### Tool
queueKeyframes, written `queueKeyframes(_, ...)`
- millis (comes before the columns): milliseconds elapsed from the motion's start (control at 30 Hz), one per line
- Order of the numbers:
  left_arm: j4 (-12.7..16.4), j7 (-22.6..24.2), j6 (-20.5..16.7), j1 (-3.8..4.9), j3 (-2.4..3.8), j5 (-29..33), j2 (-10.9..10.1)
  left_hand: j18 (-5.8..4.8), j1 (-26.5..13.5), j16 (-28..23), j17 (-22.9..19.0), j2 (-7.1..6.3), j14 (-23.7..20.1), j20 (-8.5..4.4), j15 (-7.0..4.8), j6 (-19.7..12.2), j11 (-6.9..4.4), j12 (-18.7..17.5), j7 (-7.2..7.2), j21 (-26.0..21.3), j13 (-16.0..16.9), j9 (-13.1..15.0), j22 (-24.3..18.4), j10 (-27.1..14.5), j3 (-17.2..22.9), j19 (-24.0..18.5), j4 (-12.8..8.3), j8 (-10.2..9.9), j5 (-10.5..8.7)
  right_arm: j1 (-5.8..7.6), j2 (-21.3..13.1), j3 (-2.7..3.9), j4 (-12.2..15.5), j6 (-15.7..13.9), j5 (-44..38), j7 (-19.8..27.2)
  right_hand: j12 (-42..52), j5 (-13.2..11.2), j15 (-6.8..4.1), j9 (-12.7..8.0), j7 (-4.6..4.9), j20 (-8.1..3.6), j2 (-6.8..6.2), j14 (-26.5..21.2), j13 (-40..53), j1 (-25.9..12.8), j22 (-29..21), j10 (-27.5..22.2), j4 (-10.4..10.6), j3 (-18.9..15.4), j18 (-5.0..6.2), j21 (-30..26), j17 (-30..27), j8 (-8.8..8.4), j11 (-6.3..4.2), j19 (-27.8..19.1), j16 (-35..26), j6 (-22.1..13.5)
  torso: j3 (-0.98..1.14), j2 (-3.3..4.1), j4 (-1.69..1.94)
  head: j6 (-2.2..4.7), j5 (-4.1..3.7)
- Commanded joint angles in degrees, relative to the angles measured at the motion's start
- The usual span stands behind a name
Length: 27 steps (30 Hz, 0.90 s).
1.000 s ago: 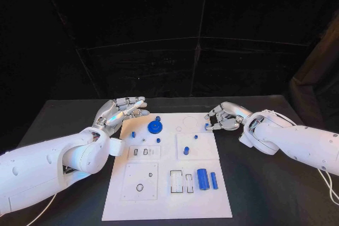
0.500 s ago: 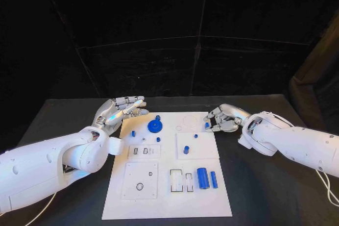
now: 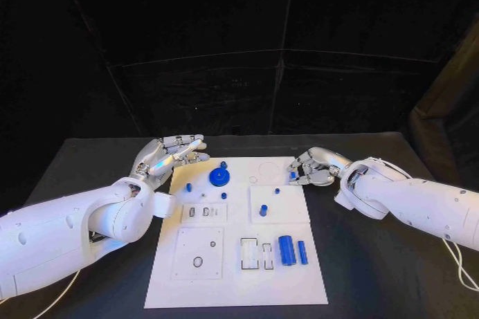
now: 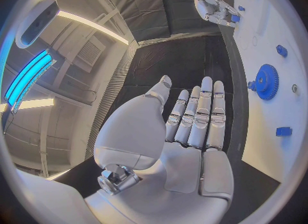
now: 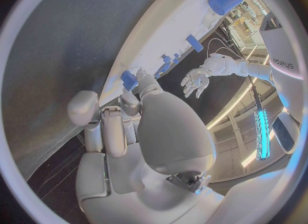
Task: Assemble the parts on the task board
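Right hand (image 3: 314, 168) sits at the board's upper right edge, fingers part open around a small blue piece (image 3: 293, 175); the wrist camera catches that piece (image 5: 129, 79) just by the fingertips, not yet pinched. Left hand (image 3: 172, 155) hovers off the white board's (image 3: 230, 277) upper left corner, palm flat, fingers straight and lying side by side with the thumb out, holding nothing. On the board, upper middle of the frame, a blue gear (image 3: 219, 178) lies flat. Below it, mid-frame, a short blue peg (image 3: 262, 211) stands in a square panel. Lower right of the board, two blue cylinders (image 3: 286, 251) lie side by side beside a pair of rectangular slots.
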Motion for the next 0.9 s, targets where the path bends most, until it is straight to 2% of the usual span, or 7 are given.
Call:
queueKeyframes(33,0.0,0.2,0.8,0.05,0.05,0.0,0.1,0.34,-0.4,-0.2,0.1,0.29,0.5,0.03,0.08,-0.2,-0.14,-0.3,2.16,-0.4,0.0,0.0,-0.1,-0.3,0.0,0.3,-0.3,-0.4,0.22,0.06,0.1,0.02,0.0,0.7,-0.3,0.2,0.2,-0.4,-0.45,0.0,-0.03,-0.19,0.61,3.9,0.1,0.2,0.1,0.2,-0.1,0.4,-0.55,0.1,5.4,0.18,-0.03,0.2,-0.2,0.3,0.02,-0.02,-0.08,-0.09,0.00)
queueKeyframes(900,0.0,0.0,0.9,0.03,0.04,0.0,0.0,0.34,-0.5,-0.3,0.1,0.29,0.5,0.03,0.07,-0.2,-0.17,-0.3,2.11,-0.5,0.0,0.0,-0.1,-0.3,0.0,0.4,-0.5,-0.4,0.22,0.04,0.1,0.02,-0.5,1.3,-1.6,-0.1,0.2,-0.8,-0.50,0.0,-0.08,-0.25,0.56,4.0,0.1,0.3,0.2,0.2,-0.3,0.6,-0.58,0.2,5.4,0.26,-0.09,0.3,-0.1,0.5,0.02,-0.03,-0.03,-0.30,-0.12)
